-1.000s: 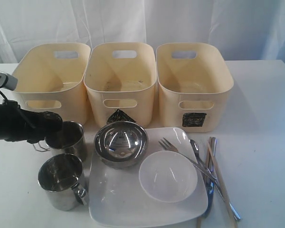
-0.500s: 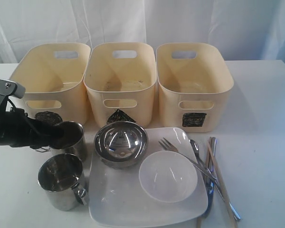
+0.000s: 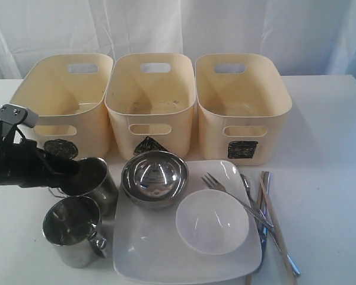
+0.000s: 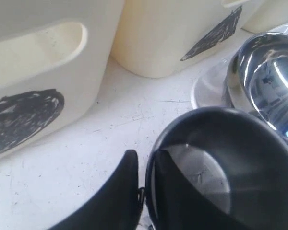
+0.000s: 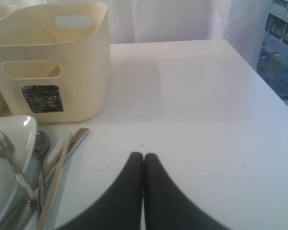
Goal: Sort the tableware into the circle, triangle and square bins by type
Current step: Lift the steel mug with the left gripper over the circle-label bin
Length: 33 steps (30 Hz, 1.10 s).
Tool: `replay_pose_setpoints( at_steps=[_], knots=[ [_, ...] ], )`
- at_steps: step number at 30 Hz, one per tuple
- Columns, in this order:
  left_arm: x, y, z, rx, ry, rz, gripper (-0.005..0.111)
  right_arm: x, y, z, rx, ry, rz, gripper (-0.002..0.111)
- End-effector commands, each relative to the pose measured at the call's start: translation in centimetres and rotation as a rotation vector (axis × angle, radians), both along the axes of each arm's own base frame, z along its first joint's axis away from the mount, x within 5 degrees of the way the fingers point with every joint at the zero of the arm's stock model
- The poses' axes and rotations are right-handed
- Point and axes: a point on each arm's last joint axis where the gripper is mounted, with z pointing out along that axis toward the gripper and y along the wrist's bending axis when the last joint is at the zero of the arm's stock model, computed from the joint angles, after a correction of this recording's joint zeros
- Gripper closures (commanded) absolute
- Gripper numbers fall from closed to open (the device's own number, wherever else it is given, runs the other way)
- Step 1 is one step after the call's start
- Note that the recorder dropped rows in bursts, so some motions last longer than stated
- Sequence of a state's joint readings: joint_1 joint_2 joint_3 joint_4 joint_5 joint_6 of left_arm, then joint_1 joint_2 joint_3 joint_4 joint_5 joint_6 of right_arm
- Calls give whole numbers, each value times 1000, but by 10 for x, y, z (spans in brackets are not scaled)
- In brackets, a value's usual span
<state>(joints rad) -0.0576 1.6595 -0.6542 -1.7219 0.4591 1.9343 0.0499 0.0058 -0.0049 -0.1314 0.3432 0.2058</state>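
**Sorting gets under way:** The left hand (image 3: 72, 170) clenched the rim of the far steel mug (image 3: 102, 185), which stood on the white tabletop (image 3: 326, 178) just in front of the cream plastic circle-marked bin (image 3: 92, 127). Sorting had barely begun. That bin, the cream triangle-marked bin (image 3: 178, 127) and the cream square-marked bin (image 3: 273, 130) all looked empty. The near steel mug (image 3: 71, 231), the round steel bowl (image 3: 154, 177), the small white bowl (image 3: 212, 221), the large square white plate (image 3: 148, 255), the steel cutlery (image 3: 213, 181) and the wooden chopsticks (image 3: 277, 228) waited in front of them. The right hand (image 5: 143, 163) hung clenched and empty at the right. A second before, the left hand's jaws stood wide; since then they had closed, and the gripped mug had slid slightly nearer and rightward.
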Motion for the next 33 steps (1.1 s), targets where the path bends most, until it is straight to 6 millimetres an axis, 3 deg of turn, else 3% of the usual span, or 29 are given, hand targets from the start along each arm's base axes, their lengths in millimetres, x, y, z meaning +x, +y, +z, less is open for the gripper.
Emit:
replay_pose_setpoints(
  at_steps=[1, 12, 33],
  knots=[
    [0, -3, 3, -30, -10, -1, 107, 0, 0, -1, -4, -9, 2, 108],
    [-1, -1, 16, -19, -57, 9, 107, 0, 0, -1, -4, -9, 2, 108],
    [-24, 1, 89, -34, -317, 26, 107, 0, 0, -1, -4, -9, 2, 108]
  ],
)
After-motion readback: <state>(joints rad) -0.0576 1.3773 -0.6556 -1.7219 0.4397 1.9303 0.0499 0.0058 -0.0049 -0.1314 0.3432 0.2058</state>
